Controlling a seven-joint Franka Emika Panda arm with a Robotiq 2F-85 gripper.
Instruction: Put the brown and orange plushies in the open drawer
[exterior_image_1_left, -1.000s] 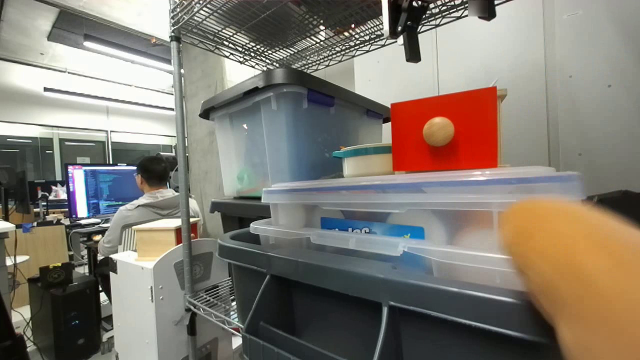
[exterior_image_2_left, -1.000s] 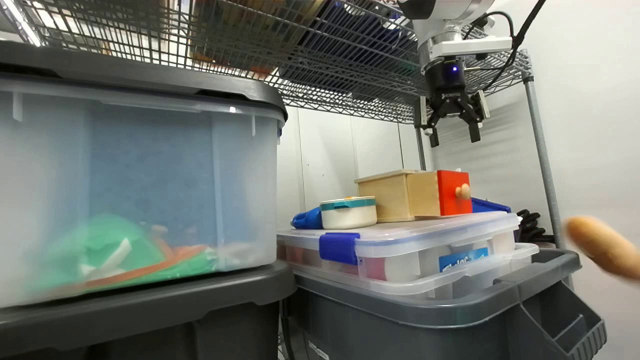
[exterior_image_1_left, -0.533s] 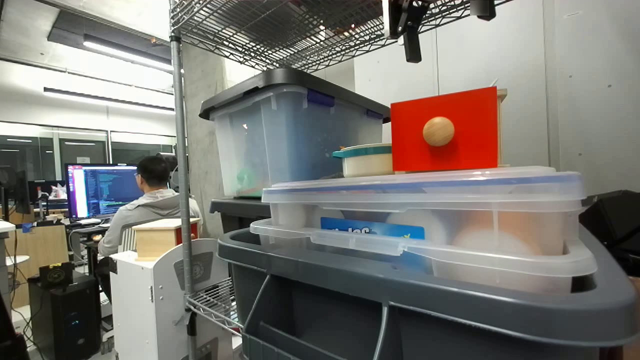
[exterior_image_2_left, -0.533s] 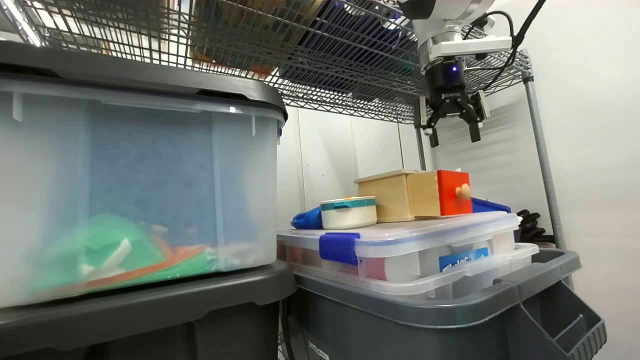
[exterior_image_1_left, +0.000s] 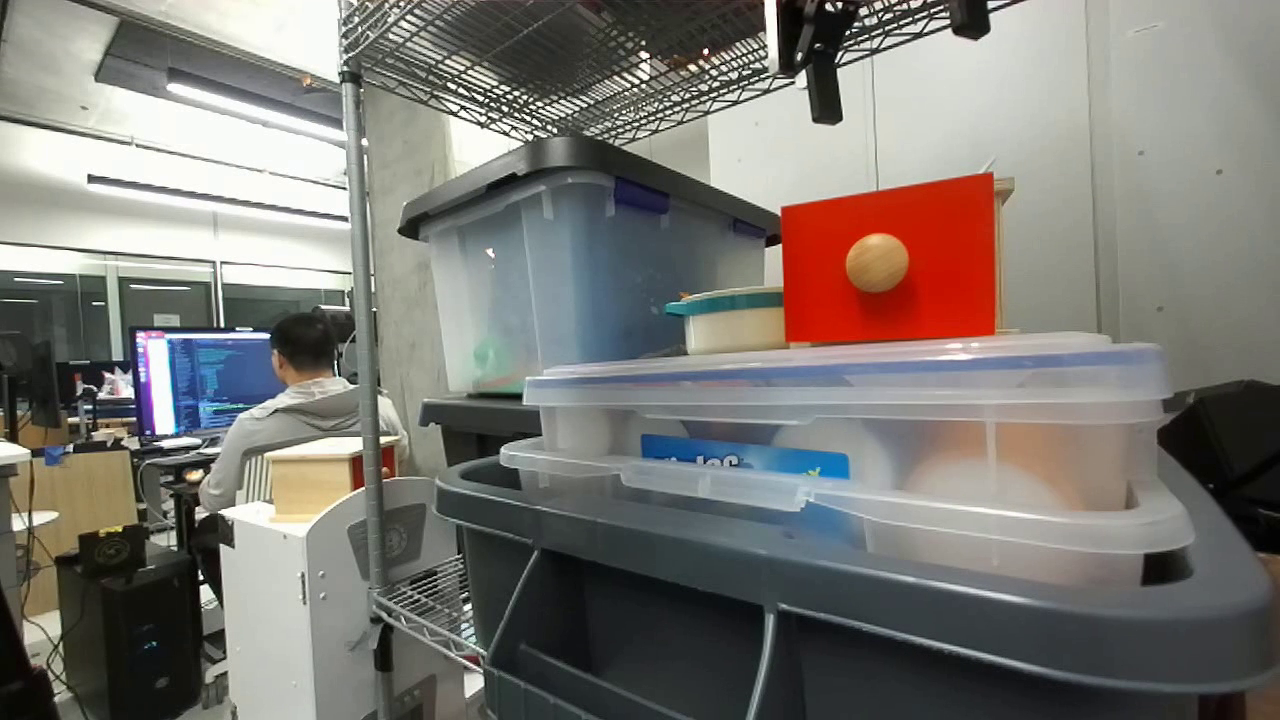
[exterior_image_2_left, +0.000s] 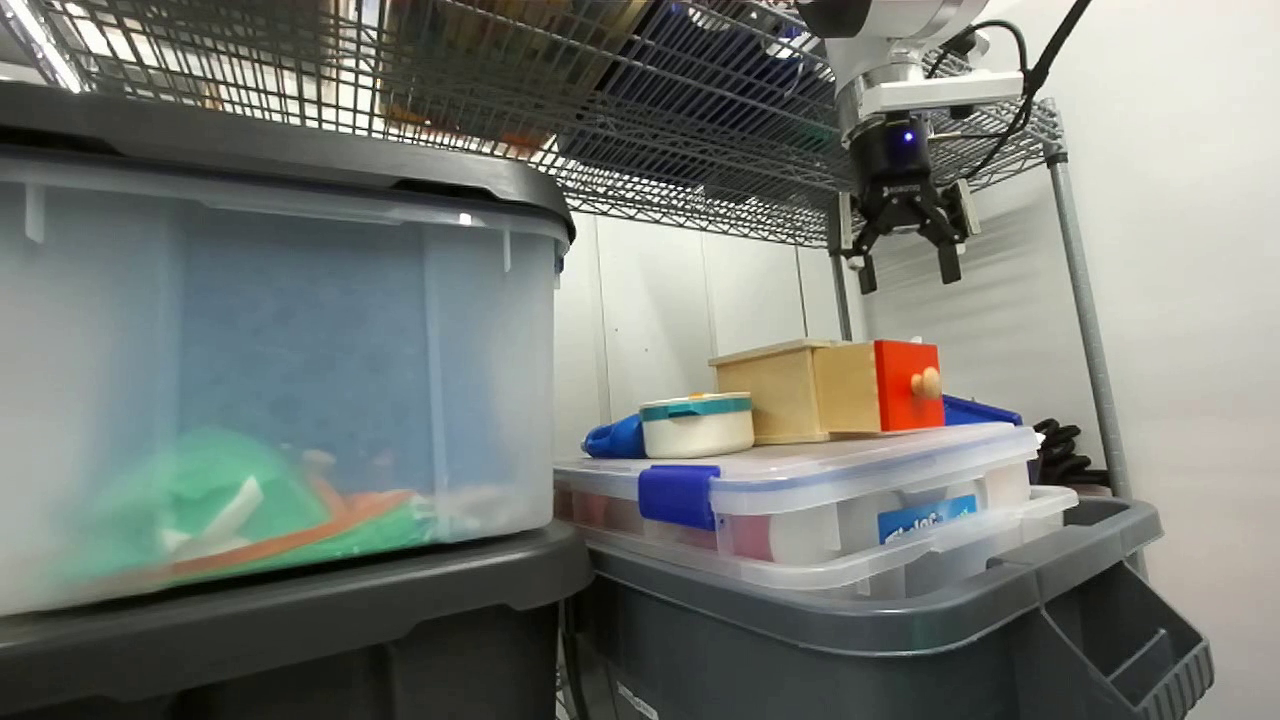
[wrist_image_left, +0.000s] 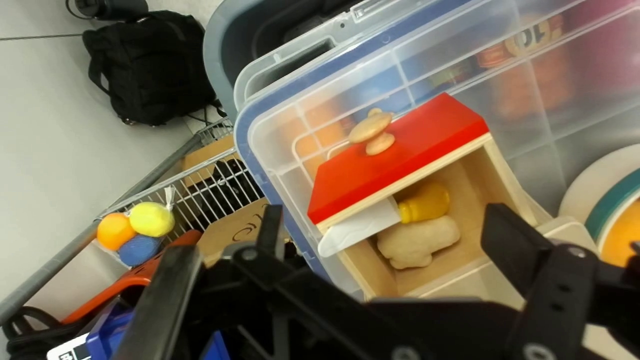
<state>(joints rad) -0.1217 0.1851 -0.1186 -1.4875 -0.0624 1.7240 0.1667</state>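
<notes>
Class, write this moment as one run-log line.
gripper: open, nothing held, above drawer; drawer: open; inside: tan lump, yellow object; white piece: poking out

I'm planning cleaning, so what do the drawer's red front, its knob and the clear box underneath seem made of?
Red front: probably painted wood, smooth; pale wood shows behind it. Knob: likely wood, perhaps varnished; grain shows. Clear box: seemingly plastic, glossy; see-through with highlights.

Wrist view: a toy lies in the drawer, tub at its 3 o'clock, balls at 9.
</notes>
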